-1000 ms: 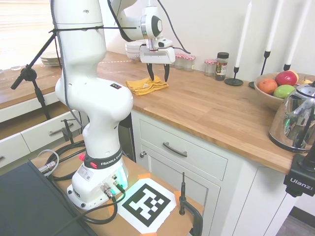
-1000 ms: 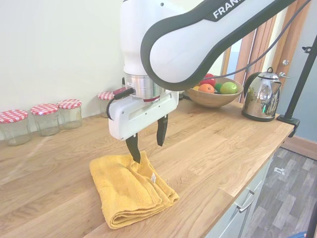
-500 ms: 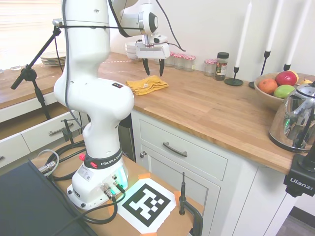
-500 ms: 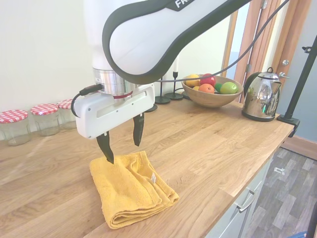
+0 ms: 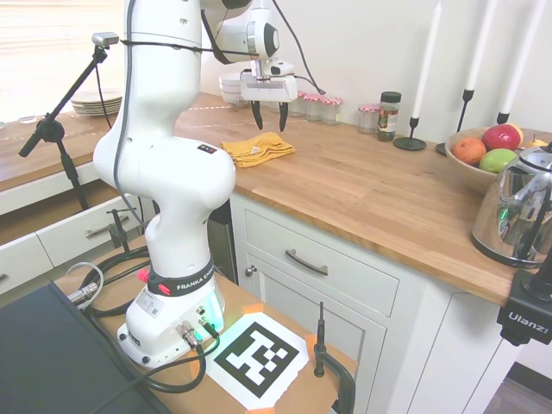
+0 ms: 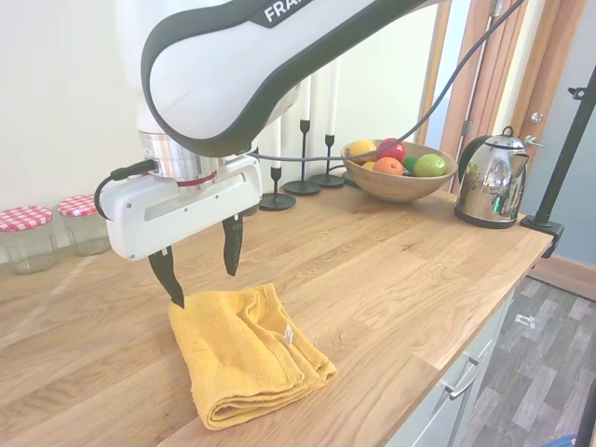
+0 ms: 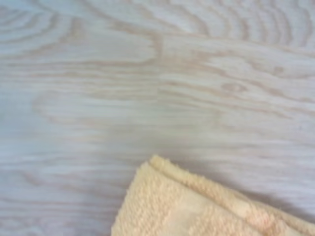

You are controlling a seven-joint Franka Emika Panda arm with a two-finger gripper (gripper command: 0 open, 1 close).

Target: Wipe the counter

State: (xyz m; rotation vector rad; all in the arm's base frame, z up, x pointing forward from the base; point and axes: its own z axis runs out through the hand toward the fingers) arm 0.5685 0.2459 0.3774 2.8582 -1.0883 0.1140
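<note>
While the gripper (image 6: 199,268) hangs empty with jaws spread wide, the yellow cloth (image 6: 244,351) lies folded on the counter (image 6: 410,270), by its front edge.
Cloth's long axis runs from front edge toward wall; gripper now clear above the cloth's wall-side end, having shifted level toward the jars (image 6: 28,237).

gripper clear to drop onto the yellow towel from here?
Probably yes. The gripper hangs open just above the folded yellow towel's far edge, nothing between them; the jars stand well back on the counter.
</note>
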